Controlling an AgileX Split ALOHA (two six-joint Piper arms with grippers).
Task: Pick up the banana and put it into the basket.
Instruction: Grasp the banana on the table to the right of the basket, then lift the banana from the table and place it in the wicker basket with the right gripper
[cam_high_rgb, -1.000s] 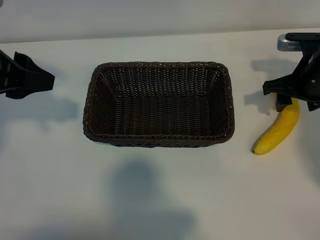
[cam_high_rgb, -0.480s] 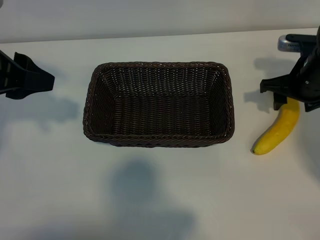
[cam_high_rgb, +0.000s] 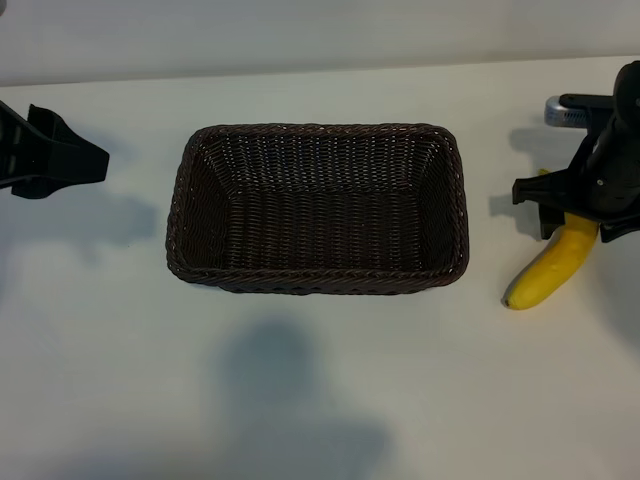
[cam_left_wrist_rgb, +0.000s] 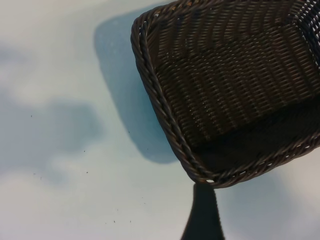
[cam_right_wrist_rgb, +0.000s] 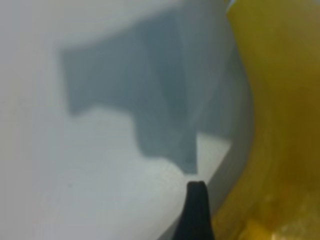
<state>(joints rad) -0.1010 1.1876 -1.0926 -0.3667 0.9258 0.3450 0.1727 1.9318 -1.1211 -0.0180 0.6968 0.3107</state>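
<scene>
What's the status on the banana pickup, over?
Right end effector open, low over upper end of curved yellow banana, no grip yet. Left end effector open, parked far left. Dark brown woven wicker basket empty, path clear.

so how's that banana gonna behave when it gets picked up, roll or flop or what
The banana looks firm and unpeeled, so it should probably lift stiffly in one piece. Its curve likely stops it rolling far on the table. The right tool sits over one end, so the free end may swing down.
</scene>
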